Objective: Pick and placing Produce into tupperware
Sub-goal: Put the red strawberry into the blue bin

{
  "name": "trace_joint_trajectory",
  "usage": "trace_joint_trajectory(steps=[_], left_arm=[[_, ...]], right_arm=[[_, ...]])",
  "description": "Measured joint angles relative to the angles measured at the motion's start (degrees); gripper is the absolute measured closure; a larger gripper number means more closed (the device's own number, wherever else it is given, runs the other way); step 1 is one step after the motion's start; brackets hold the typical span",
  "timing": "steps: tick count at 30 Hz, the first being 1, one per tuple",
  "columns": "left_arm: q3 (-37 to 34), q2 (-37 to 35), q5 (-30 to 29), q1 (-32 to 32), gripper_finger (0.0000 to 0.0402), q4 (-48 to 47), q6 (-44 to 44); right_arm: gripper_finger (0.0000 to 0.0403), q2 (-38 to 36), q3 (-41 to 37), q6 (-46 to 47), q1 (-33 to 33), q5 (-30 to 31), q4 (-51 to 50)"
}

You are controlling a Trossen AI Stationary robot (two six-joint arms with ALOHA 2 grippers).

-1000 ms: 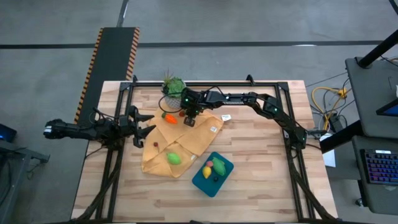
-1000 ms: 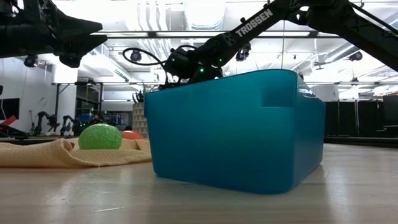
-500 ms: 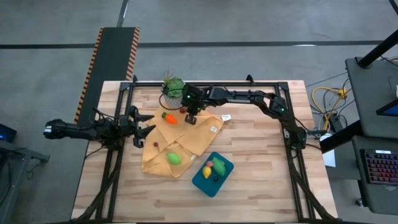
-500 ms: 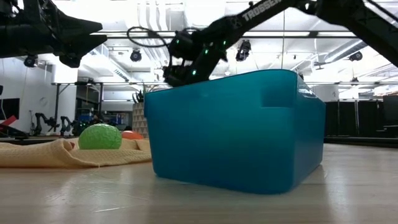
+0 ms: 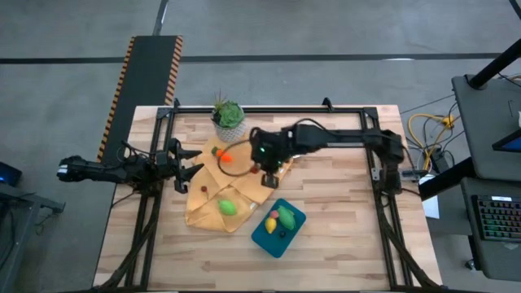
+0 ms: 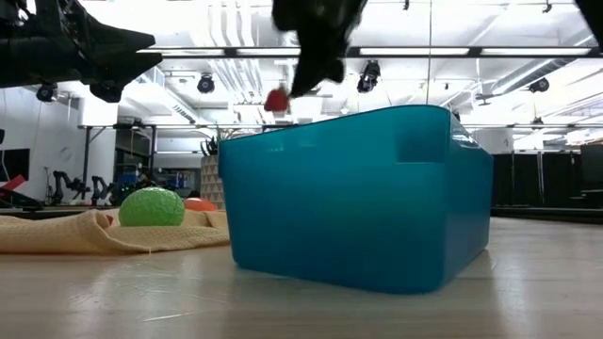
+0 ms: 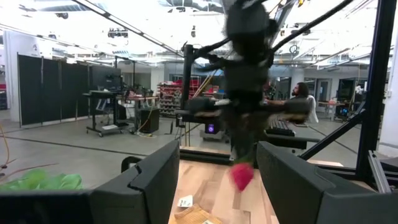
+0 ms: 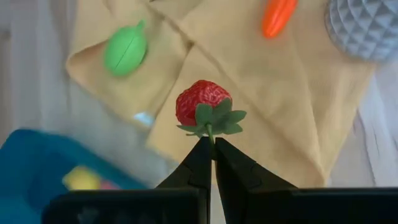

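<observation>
One strawberry [image 8: 203, 102] is pinched by its stem in the right gripper [image 8: 211, 149]. One carrot [image 8: 277, 16] and one green piece [image 8: 126, 50] lie on the cloth [image 8: 298, 118]. The high view alone shows the left gripper [image 5: 189, 164] spread at 9 o'clock.

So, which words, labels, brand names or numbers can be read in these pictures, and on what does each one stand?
No text can be read in any view.
White tag lying on the table, seen in the left wrist view: dark marks, too small to read.
Striped strip on the floor beside the table: orange and black hazard stripes only, no words.
</observation>
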Motion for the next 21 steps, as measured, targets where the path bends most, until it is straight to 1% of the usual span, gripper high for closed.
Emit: trace_joint_trajectory(steps=[5,11,16,21], left_arm=[[0.0,0.0,0.0,0.0,0.02,0.0,0.0],[0.0,0.1,0.0,0.0,0.02,0.0,-0.1],[0.0,0.1,0.0,0.0,0.02,0.0,-0.1],[0.0,0.1,0.0,0.0,0.02,0.0,-0.1]], right_arm=[[0.0394,-5.9,-3.3,8.6,6.3,3.9,-4.5],[0.0395,-9.7,-10.1,19.2,14.0,6.8,-4.8],[0.0395,-10.3,-16.0,26.6,18.6,7.5,-1.6],[0.0395,-10.1,-21.6,30.6,21.0,7.5,4.0]])
